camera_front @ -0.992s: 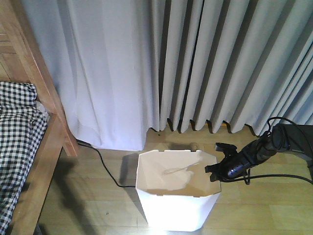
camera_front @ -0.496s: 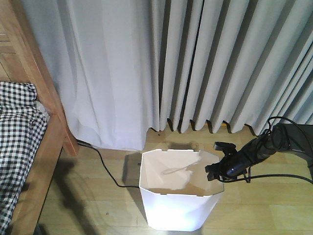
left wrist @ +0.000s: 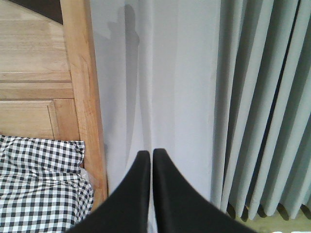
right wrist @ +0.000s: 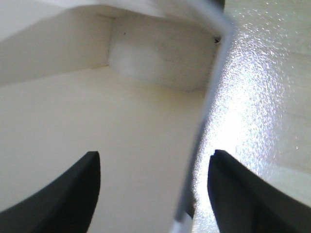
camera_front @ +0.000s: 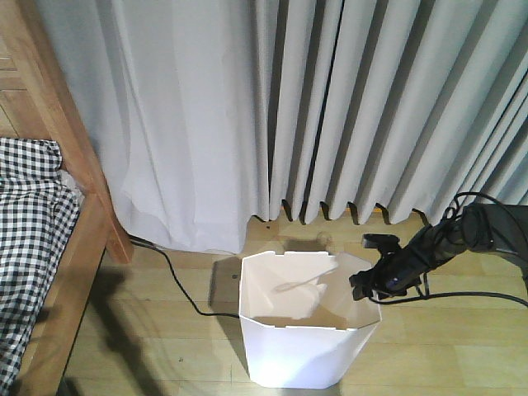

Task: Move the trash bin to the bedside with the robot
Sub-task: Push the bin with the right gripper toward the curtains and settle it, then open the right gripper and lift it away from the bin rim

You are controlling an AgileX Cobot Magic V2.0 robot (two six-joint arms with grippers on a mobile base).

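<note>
Right gripper [right wrist: 153,187] spread astride trash bin [camera_front: 307,334] rim, arm reaching leftward

Light wooden floor [camera_front: 148,330]. A white trash bin [camera_front: 307,346] stands on it, its rim wall between the right gripper's [camera_front: 369,285] spread jaws. A black cable [camera_front: 177,285] lies on the floor, left of those jaws.
</note>
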